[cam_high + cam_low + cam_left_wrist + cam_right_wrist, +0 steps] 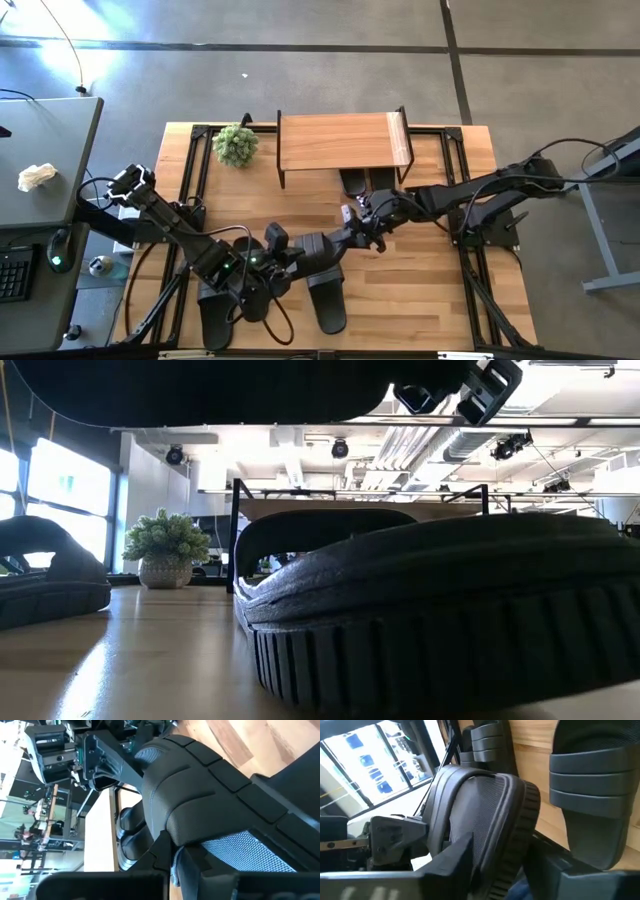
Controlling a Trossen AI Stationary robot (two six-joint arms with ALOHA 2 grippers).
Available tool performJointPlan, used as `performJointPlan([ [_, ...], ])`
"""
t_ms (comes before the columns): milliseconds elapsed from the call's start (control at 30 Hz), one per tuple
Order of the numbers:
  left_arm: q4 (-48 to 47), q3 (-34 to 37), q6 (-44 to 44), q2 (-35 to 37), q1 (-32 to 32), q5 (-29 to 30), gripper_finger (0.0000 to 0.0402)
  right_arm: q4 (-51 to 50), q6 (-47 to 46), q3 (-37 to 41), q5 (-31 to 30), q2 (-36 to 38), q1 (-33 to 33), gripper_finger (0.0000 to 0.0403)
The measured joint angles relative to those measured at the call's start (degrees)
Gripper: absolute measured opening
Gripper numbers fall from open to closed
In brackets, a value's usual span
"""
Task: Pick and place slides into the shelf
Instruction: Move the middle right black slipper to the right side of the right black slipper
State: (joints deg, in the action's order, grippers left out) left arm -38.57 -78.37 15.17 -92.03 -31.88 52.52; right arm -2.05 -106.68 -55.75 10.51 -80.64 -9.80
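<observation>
One black slide (322,248) hangs in the air over the table's middle, between both grippers. My left gripper (278,250) is shut on its left end and my right gripper (362,228) is closing on its right end. In the low view this slide (200,390) is a dark shape overhead. Two more slides (215,312) (327,300) lie sole-down near the table's near edge. Two others (366,181) sit under the shelf (340,140), a light plank on thin black legs at the far side. My left gripper (170,865) pinches the slide's heel end (235,847) between its two fingers, coming level from the table's left. The slide is lifted clear, strap (185,795) beyond the fingers. My right gripper (490,870) is closing on the opposite toe end (512,835), coming from the table's right. The slide stands on edge, its treaded sole (525,810) to one side.
A small potted plant (236,145) stands left of the shelf. A black frame (190,170) runs along the table's sides. Bare wood (420,300) lies at the near right. One resting slide (450,610) fills the low view close to the camera.
</observation>
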Motion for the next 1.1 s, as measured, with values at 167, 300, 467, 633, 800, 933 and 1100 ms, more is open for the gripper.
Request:
performJointPlan([
  [167,0.09,-0.02,-0.41,0.0,0.0,-0.64,0.0011,-0.22,1.94,0.0,-0.18,-0.02,0.0,0.0059],
  [300,0.22,-0.11,-0.56,0.13,0.04,-4.28,0.0023,-0.4,4.72,0.05,-0.21,-0.05,0.0,0.0018],
  [467,-0.23,-0.13,-0.54,0.11,0.04,-13.06,0.0057,-0.59,5.43,0.06,0.47,-0.07,-0.09,0.0021],
  [633,-4.06,-0.11,-1.67,0.11,-0.09,-18.85,0.0114,-1.54,8.06,0.11,0.4,-0.07,-0.04,0.0018],
  [800,-11.58,-0.04,-9.72,0.2,-0.07,-20.67,0.0162,-1.57,11.02,0.11,-0.17,0.81,0.15,0.0018],
  [933,-16.87,-0.04,-17.69,1.55,-0.02,-27.94,0.0182,-4.33,14.49,0.11,0.67,4.06,0.46,0.0018],
  [1100,-18.69,-0.15,-22.68,3.01,0.09,-33.85,0.0178,-11.55,18.31,0.09,2.82,10.09,1.09,0.0018],
])
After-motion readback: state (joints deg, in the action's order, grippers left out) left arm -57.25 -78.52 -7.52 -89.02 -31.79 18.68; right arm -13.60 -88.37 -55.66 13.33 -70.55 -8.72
